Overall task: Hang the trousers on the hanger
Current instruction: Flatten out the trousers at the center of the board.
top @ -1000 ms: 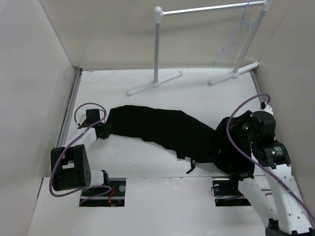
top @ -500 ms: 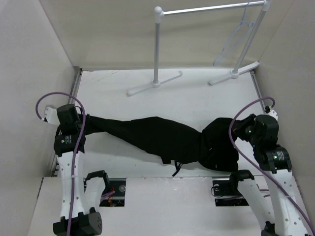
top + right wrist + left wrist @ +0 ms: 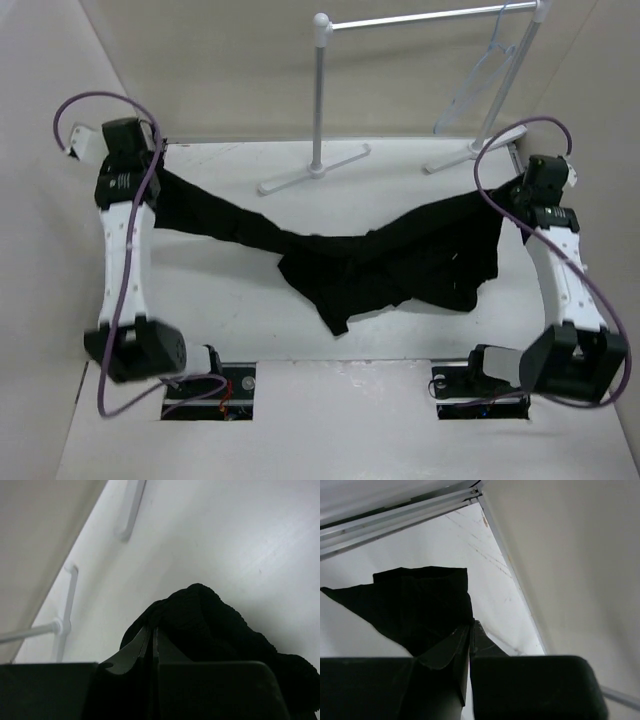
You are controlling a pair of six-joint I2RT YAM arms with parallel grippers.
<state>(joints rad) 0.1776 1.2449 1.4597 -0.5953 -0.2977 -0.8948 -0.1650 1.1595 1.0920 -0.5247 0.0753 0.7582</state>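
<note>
Left claw (image 3: 470,626) is pinching shut on one end of the trousers (image 3: 370,265) | right claw (image 3: 151,628) is clamping the other | trousers are sagging between them over the table (image 3: 400,190), well apart from the hanger (image 3: 480,85) | handling: soft, limp, light; holding by the ends is probably suiting best

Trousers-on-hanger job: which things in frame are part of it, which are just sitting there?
Part of the job:
- trousers, strung up between the two arms
- hanger, bare
- left gripper and right gripper, each shut on the trousers

Just there:
- white rack, which the hanger hangs from
- table
</note>
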